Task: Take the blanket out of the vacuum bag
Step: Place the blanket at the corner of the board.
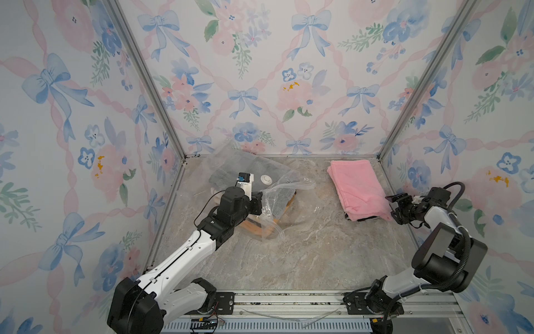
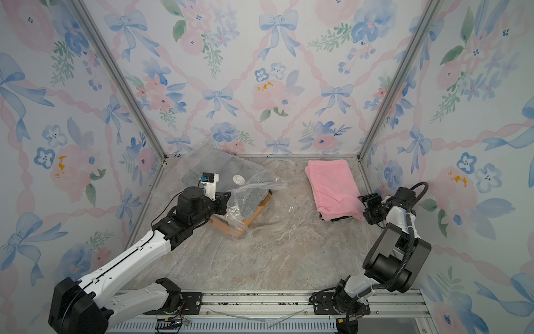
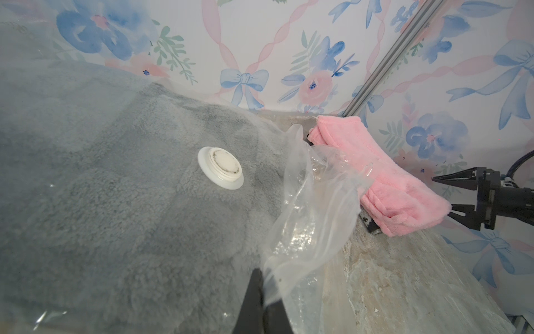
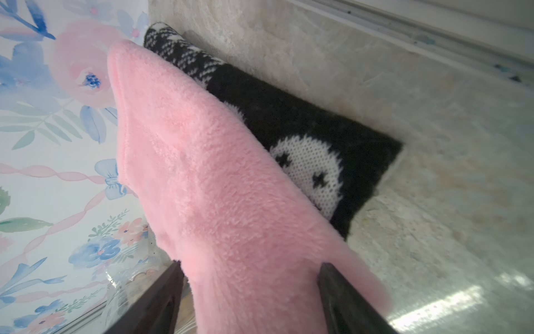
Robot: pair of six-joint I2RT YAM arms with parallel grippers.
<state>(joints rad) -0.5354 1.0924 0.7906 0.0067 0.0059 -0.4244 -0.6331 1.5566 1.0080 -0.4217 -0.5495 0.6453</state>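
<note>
Surface, both top views: marble-patterned tabletop between flowered walls. The vacuum bag lies at the back on the left arm's side, with its white valve cap facing up.
Pink blanket, both top views: folded on the table, well apart from the bag and fully outside it.
Left wrist view, left gripper: jaws closed together, pinching the clear film at the bag's loose edge. A grey blanket fills the bag under the cap.
Right wrist view, right gripper: jaws wide apart with the pink blanket's end between them – it does not look clamped. A black-and-white knitted cloth lies under the pink one.
Progress: I judge it partly done – the pink blanket is out, the grey one is inside the bag and has to be pulled out through the opening.
</note>
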